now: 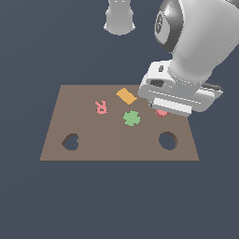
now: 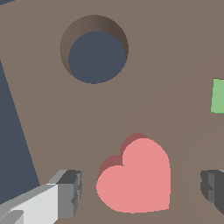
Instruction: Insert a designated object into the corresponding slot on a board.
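The pinkish-red heart piece (image 2: pixel 136 179) lies flat on the brown board (image 1: pixel 93 135). In the exterior view only its edge (image 1: pixel 161 113) shows under my hand. My gripper (image 2: pixel 142 192) is open, one finger on each side of the heart, apart from it. The fingertips (image 2: pixel 70 192) are low over the board. The heart-shaped slot (image 1: pixel 70 142) is at the exterior view's left front of the board, far from the gripper. The round hole (image 1: pixel 168 140) is just in front of the gripper and also shows in the wrist view (image 2: pixel 95 54).
A pink letter R (image 1: pixel 101 107), an orange flat block (image 1: pixel 126 95) and a green clover-like piece (image 1: pixel 131 118) lie on the board at the exterior view's left of my gripper. The green piece's edge (image 2: pixel 218 96) shows in the wrist view. The robot base (image 1: pixel 120 18) stands behind.
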### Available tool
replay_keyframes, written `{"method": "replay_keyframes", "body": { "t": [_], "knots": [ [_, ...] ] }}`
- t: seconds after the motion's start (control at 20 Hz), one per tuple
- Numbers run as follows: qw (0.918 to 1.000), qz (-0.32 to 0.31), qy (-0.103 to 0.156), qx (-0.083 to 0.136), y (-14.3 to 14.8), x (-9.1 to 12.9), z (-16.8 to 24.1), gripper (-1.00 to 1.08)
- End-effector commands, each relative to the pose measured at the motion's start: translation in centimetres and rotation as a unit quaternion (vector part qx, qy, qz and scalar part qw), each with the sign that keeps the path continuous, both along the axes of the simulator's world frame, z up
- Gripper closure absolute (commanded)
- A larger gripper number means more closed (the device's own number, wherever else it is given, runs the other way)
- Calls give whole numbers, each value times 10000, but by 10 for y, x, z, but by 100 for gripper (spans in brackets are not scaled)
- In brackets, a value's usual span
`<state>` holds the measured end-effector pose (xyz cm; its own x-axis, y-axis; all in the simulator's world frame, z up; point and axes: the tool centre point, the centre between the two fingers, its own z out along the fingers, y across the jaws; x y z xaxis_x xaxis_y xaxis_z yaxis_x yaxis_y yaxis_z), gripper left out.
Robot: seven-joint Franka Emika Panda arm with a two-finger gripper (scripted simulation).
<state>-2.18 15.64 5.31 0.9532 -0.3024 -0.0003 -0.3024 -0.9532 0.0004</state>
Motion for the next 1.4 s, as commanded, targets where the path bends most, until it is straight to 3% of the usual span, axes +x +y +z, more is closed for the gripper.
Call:
{"method": "replay_keyframes", "body": {
  "t": [0.0, 0.8, 0.85, 1.35],
  "knots": [
    [10000, -53, -3, 0, 3, 1, -3, -92],
    [10000, -63, -2, 1, 4, 2, -23, -92],
    [10000, -63, -2, 1, 4, 2, -23, 108],
    [10000, -60, -3, 3, 4, 2, -23, 108]
  ]
}}
